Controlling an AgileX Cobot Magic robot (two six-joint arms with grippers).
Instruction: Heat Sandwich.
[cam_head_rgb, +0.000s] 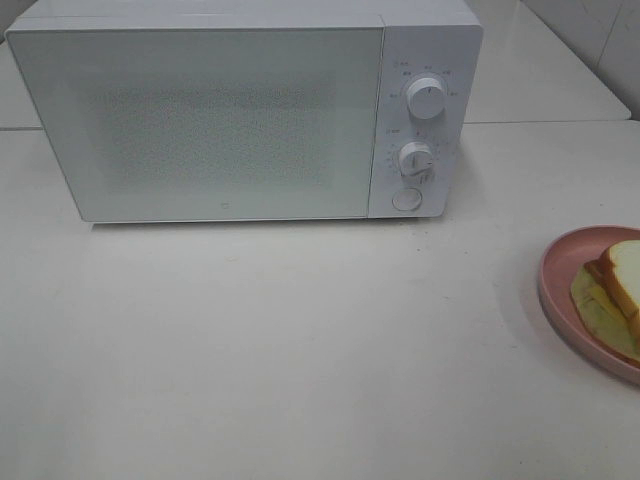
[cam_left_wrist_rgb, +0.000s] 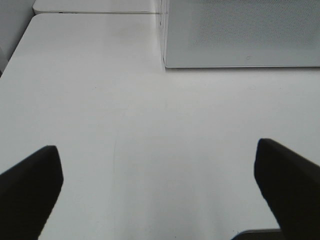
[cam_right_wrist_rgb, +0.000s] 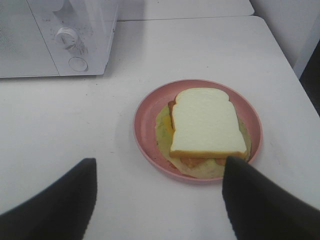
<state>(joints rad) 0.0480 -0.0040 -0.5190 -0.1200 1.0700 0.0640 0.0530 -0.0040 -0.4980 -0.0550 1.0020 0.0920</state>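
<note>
The sandwich, white bread with tan crust and yellow and orange filling, lies on a round pink plate. In the exterior high view the plate and sandwich sit at the right edge, partly cut off. The white microwave stands at the back with its door shut. My right gripper is open and empty, just short of the plate. My left gripper is open and empty over bare table, short of the microwave. Neither gripper shows in the exterior high view.
The microwave's control panel has two knobs and a round button on its right side; it also shows in the right wrist view. A seam between two white tables runs behind. The table's right edge is near the plate.
</note>
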